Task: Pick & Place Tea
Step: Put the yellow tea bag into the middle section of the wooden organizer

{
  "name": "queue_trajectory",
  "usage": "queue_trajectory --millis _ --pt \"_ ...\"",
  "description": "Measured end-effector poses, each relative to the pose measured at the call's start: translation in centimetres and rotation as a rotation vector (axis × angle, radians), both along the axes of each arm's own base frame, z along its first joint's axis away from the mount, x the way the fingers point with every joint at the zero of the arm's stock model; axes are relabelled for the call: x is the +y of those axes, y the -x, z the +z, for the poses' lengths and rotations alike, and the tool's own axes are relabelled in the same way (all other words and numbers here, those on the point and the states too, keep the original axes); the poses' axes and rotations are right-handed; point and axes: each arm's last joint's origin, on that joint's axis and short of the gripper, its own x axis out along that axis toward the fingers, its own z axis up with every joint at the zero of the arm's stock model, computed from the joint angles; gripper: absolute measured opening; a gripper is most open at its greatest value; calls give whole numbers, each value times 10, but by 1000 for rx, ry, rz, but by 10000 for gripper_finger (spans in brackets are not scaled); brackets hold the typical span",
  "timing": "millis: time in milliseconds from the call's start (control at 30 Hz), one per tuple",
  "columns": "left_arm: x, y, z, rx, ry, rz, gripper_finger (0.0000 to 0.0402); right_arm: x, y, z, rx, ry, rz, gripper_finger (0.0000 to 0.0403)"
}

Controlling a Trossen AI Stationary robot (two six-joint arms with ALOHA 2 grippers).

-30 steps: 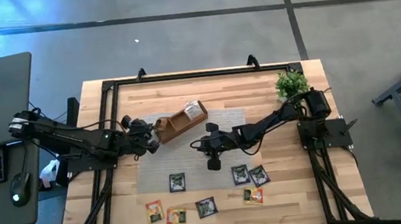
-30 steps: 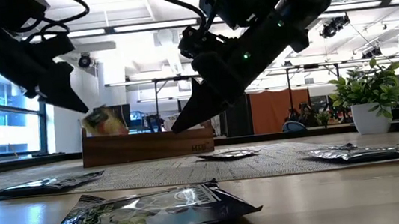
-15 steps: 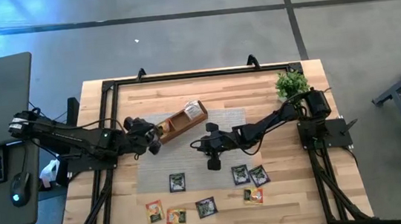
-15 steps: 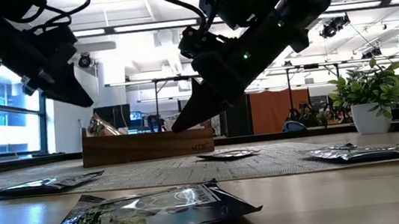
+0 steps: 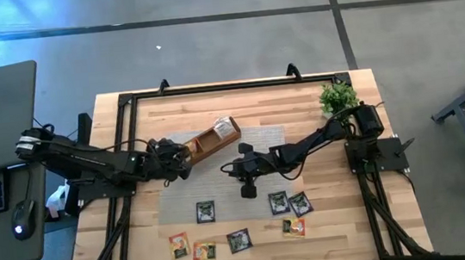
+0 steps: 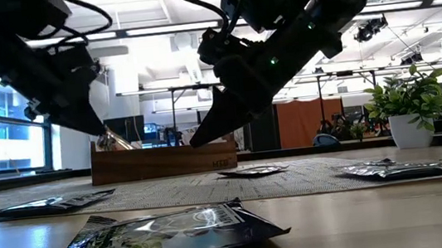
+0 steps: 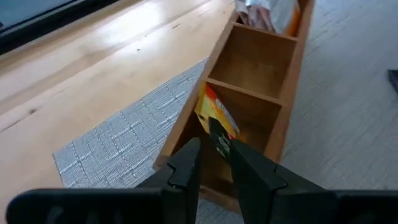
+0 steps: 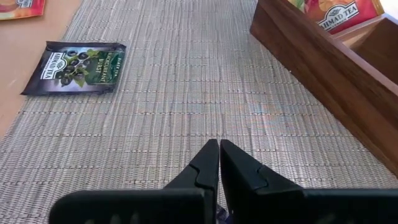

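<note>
A yellow-red tea sachet (image 7: 214,118) stands on edge in the end compartment of the brown wooden tray (image 5: 208,141), leaning on its wall. My left gripper (image 7: 216,163) is slightly open right over it, at the tray's left end (image 5: 179,155). My right gripper (image 8: 219,155) is shut and hovers over the grey mat (image 5: 250,173). More sachets (image 5: 225,128) fill the tray's far-right compartment. Several sachets lie flat near the front, among them a dark one (image 5: 205,211). My left gripper's fingers (image 7: 186,163) stand on either side of the yellow-red sachet's near corner (image 7: 221,142), coming slanting down from the table's left. I cannot tell whether they touch it. The sachet rests in the compartment.
A woven grey mat (image 8: 161,93) lies under the tray and holds a dark sachet (image 8: 78,67). A potted plant (image 5: 337,97) stands at the far right corner. Loose sachets (image 5: 278,201) (image 5: 179,244) lie along the near edge; one lies close to the low camera (image 6: 159,235).
My left gripper has carried the yellow-red sachet from just above the tray's left end down into the end compartment, where it now stands leaning. The gripper then came down a little toward the tray.
</note>
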Motion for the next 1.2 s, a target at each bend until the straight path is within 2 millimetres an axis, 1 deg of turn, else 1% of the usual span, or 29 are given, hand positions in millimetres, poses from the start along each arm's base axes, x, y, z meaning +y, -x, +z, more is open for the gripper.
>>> queue_trajectory --millis 133,267,367,467,500,600,700,800,900,933,1000,1067,1167,1200 --pt "10 -6 -2 -9 42 24 85 0 0 0 0 0 0 12" --pt "20 -10 -5 21 63 25 83 0 0 0 2 1 0 12" --pt "25 -10 -5 25 83 19 60 0 0 0 4 1 1 12" --pt "25 -12 -5 24 97 -14 16 0 0 0 4 1 1 12" --pt "25 -12 -4 21 99 -20 8 0 0 0 5 1 1 12" --pt "24 -13 0 -12 110 -37 14 0 0 0 5 4 3 12" --pt "24 -18 13 -37 94 -62 8 0 0 0 5 4 3 12" --pt "24 -27 35 -48 34 -128 3 0 0 0 5 4 3 12" --pt "25 -34 59 -8 -37 -202 3 0 0 0 5 4 3 12" --pt "26 -36 66 15 -35 -235 2 0 0 0 6 4 3 12" --pt "32 -44 75 56 -3 -289 1 0 0 0 6 4 3 12" --pt "41 -51 80 110 11 -302 1 0 0 0 6 4 3 12" --pt "59 -63 87 183 -12 -299 1 0 0 0 6 4 3 12" --pt "66 -67 87 206 -6 -309 1 0 0 0 6 4 3 12"
